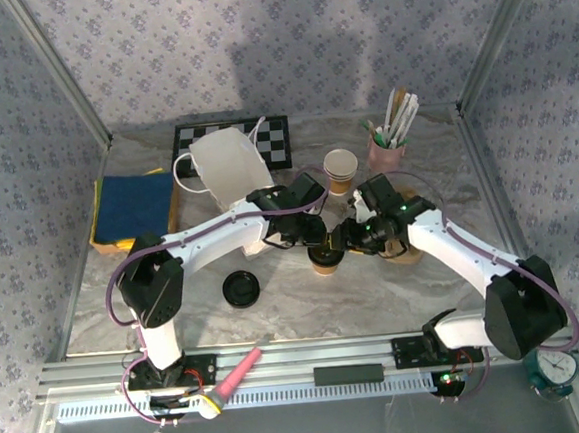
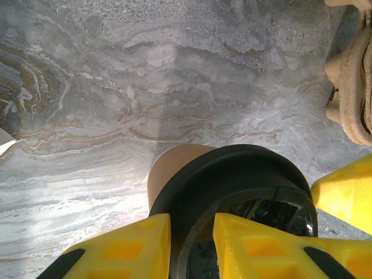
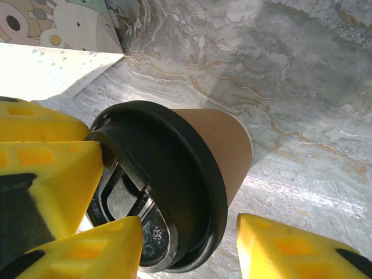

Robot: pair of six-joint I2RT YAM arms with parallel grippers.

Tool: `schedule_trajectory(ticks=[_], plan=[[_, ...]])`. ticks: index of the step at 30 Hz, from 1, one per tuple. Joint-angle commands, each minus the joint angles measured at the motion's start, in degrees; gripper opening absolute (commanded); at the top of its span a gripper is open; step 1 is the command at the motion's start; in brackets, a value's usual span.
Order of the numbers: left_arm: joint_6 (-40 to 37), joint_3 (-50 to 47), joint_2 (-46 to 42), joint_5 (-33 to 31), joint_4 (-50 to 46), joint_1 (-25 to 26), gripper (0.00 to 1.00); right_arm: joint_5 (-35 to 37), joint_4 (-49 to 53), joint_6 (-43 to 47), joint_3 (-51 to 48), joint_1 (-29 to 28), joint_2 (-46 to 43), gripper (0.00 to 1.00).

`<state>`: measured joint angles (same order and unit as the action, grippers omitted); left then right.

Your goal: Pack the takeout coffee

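A spare lid point(image 1: 241, 288) lies on the marble table point(image 1: 396, 293), left of centre. The left gripper point(image 2: 192, 256) is partly open over the black lid point(image 2: 232, 168) sitting on the takeout coffee cup point(image 1: 325, 265), which stands mid-table. The right gripper point(image 3: 189, 247) straddles the cup, jaws apart, with one finger clear of its wall.
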<state>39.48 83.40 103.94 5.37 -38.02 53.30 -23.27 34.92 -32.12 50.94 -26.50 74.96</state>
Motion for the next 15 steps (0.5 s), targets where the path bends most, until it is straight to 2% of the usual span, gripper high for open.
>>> schedule_trajectory(ticks=[1,4,15], plan=[[-0.4,-2.2,1.3,-0.4,-2.4,0.2,0.27,1.4,-0.2,-0.8,-0.7,0.3,0.6,0.43],[-0.3,-2.3,1.6,-0.6,-2.7,0.5,0.26,1.8,-0.2,-0.8,-2.2,0.9,0.5,0.37],[0.3,-5.6,2.4,-0.6,-2.1,1.3,0.25,2.5,-2.5,-1.1,-8.8,1.5,0.1,0.34]])
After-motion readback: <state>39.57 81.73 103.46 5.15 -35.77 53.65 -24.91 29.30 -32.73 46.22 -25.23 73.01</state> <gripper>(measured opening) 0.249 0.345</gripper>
